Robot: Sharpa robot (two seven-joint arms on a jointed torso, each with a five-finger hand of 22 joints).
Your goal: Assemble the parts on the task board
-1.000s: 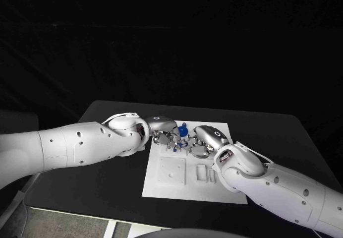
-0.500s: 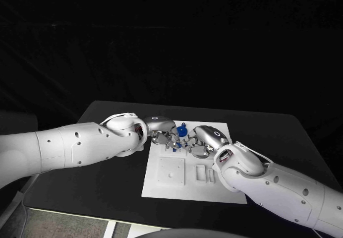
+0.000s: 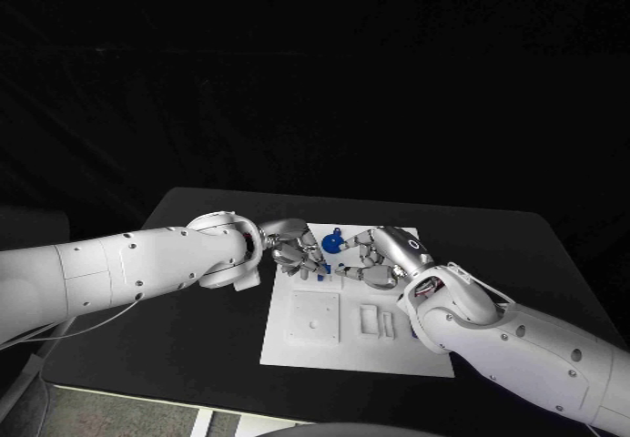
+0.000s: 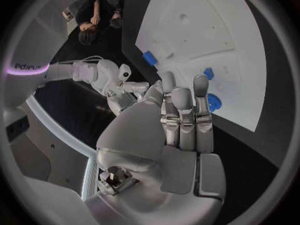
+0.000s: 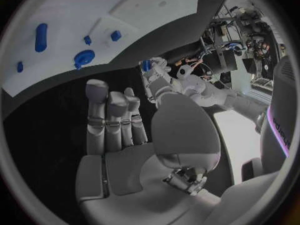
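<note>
The white task board (image 3: 297,344) lies mid-table, its far end under both hands. A round blue part (image 3: 333,242) stands on that far end, between my left hand (image 3: 296,250) and my right hand (image 3: 385,254). Both hands hover close beside it without touching it. In the left wrist view the left hand (image 4: 181,130) has straight fingers with a small blue part at their tips, above blue parts (image 4: 214,102) on the board (image 4: 206,25). The right hand (image 5: 119,130) holds nothing; a round blue part (image 5: 83,58) and a long one (image 5: 41,36) lie on the board (image 5: 125,5) beyond it.
The near half of the board carries a square recessed plate (image 3: 317,314) and two small slots (image 3: 371,319). Black table (image 3: 197,319) surrounds the board on all sides. My two forearms cross the table's left and right sides.
The right hand has turned and drawn slightly back from the round blue part, which now shows more fully. The left hand has turned a little beside it.
</note>
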